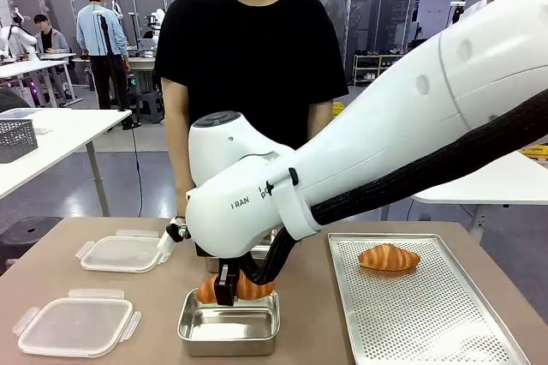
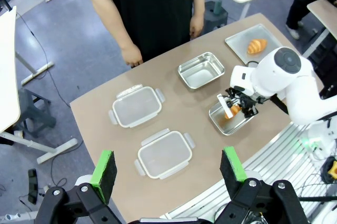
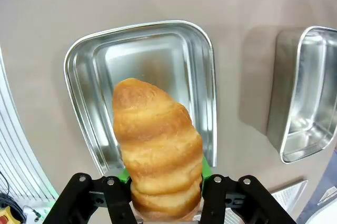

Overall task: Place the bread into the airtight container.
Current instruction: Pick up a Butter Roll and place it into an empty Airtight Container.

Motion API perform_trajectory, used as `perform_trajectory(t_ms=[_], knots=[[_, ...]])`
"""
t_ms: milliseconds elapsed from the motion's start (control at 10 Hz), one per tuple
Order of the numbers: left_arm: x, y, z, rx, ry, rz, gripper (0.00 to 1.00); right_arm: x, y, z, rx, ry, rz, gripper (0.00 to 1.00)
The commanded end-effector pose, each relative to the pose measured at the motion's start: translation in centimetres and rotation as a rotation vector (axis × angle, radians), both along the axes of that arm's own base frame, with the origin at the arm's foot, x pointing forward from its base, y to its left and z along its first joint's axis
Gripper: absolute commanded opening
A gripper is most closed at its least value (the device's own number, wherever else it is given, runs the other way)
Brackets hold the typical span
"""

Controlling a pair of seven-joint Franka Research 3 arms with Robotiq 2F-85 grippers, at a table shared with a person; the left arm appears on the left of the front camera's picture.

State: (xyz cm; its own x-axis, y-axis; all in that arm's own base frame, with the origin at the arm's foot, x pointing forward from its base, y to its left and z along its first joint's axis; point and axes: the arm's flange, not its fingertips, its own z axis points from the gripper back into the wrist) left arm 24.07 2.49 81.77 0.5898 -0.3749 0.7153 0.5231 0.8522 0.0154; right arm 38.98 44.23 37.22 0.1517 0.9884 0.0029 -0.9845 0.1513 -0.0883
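A big white arm (image 1: 385, 142) comes in from the right side to the lower middle. Its right gripper (image 1: 227, 284) pinches a brown bread (image 1: 254, 288) just over a shiny metal box (image 1: 229, 332). A second bread (image 1: 389, 257) lies on the tray (image 1: 428, 326) at the lower right. One clear lid (image 1: 122, 254) and another lid (image 1: 75, 326) sit at the lower left. A person (image 1: 248, 48) in black stands at the top.

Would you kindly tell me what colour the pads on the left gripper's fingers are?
Bright green pads, best seen in the left wrist view.

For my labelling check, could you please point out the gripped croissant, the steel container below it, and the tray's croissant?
Gripped croissant (image 3: 158, 150): right wrist view, mid crust.
Steel container (image 3: 150, 58): right wrist view, bare floor.
Tray croissant (image 1: 389, 257): front view, its centre.
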Motion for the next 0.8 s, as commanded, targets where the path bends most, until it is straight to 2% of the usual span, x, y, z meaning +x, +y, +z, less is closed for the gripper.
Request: perform_trajectory(t_ms=[0,200,400,700], knots=[[0.0,0.0,0.1,-0.001,-0.002,-0.004,1.00,-0.7,1.0,-0.4,-0.008,-0.025,-0.033,0.41],[0.0,0.0,0.1,-0.001,-0.002,-0.004,1.00,-0.6,0.7,-0.9,-0.013,-0.002,-0.055,0.41],[0.0,0.0,0.1,-0.001,-0.002,-0.004,1.00,-0.3,0.7,-1.6,0.032,0.030,-0.050,0.48],[0.0,0.0,0.1,-0.001,-0.002,-0.004,1.00,0.1,0.6,-1.6,0.035,0.040,-0.053,0.68]])
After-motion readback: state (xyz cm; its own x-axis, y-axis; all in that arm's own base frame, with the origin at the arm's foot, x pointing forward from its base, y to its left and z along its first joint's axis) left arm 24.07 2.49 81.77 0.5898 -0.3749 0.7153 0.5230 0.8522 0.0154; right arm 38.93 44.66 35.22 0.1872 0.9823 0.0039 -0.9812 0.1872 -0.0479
